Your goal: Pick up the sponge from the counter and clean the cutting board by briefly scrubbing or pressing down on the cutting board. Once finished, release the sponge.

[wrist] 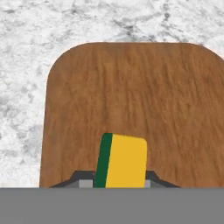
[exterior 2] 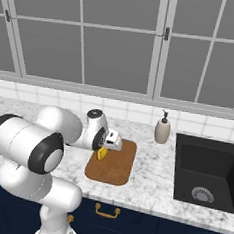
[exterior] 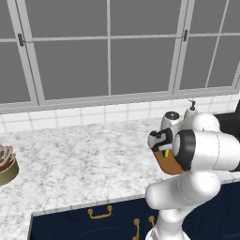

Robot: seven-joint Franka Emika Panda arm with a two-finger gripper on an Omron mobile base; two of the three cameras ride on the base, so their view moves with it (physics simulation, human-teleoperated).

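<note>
Sponge (wrist: 121, 161), yellow face and green edge showing, sits clamped between the gripper (wrist: 119, 180) fingers, over the wooden cutting board (wrist: 131, 100). Board lies on the marbled counter (exterior 2: 148, 182), left of a soap dispenser (exterior 2: 162, 128) and dark sink (exterior 2: 207, 172).

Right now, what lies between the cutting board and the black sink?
In the right base view, bare marbled counter separates the brown wooden cutting board from the black sink.

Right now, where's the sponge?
The sponge is pinched between the fingers over the cutting board; in the right base view it sits over the board's left edge, left of the soap dispenser.
</note>
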